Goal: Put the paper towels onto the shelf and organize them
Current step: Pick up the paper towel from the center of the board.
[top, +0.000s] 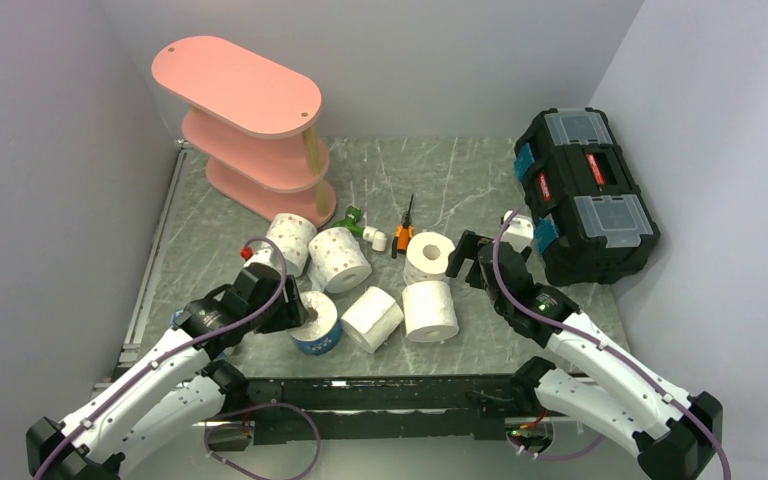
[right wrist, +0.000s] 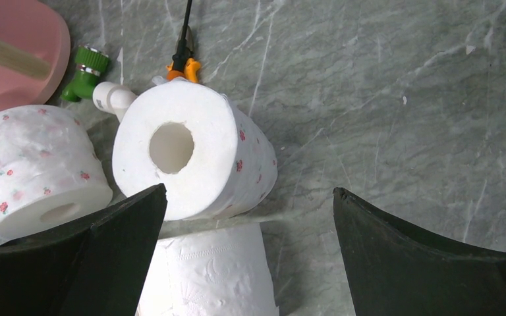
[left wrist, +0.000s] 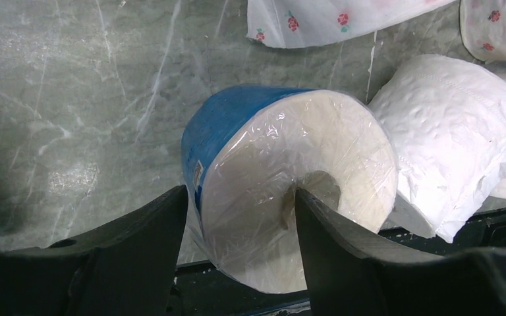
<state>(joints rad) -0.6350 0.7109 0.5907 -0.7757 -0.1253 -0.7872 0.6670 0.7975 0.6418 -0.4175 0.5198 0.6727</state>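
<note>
Left gripper (left wrist: 240, 191) pinches the wall of the blue-wrapped roll (left wrist: 283, 151), one finger inside its hollow core, probably because the roll is too fat to span, on the table (left wrist: 72, 99) well apart from the pink shelf (top: 240, 90); right gripper (right wrist: 250, 191) gapes wide beside a pink-dotted roll (right wrist: 207, 181)

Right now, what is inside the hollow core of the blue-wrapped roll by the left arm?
One finger of the left gripper reaches into the core of the blue-wrapped roll. What lies deeper is covered by that finger and the clear wrapper film.
</note>
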